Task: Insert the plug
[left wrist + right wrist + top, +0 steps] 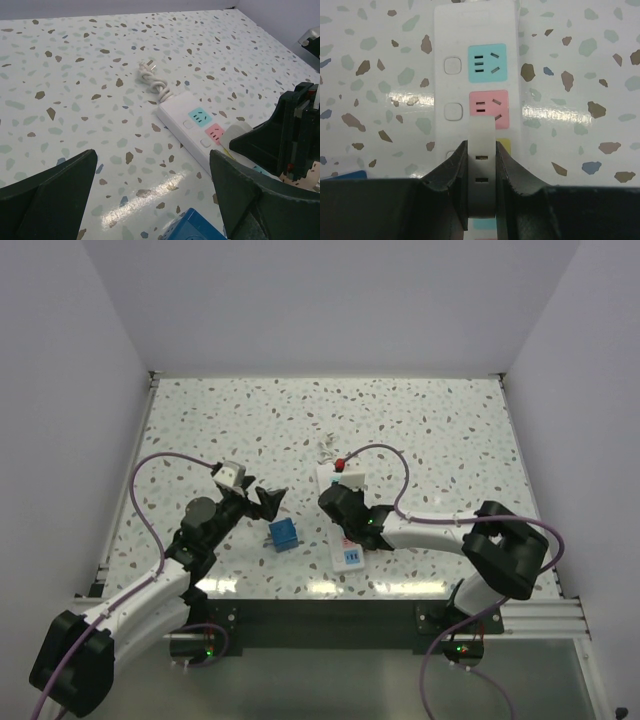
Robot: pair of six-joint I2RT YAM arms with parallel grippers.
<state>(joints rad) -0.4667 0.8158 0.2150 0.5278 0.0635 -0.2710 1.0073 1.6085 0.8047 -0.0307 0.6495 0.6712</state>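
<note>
- Right gripper (345, 502) is seen over a white oblong power strip (350, 556); left gripper (258, 502) is spread wide beside a blue box (283, 534).
- A knotted cord (152, 82) is shown at the glossy power strip's end.
- A flat white plug (482, 170) is pinched by black fingers (445, 195) over the yellow socket (504, 147).

Speckled tabletop (430, 430) lies open toward both far corners; a long white plastic power strip (349, 556) and small blue box (283, 534) obstruct the middle near edge.

On the table (450, 440), the box (283, 534) lies left of the power strip (350, 557).
</note>
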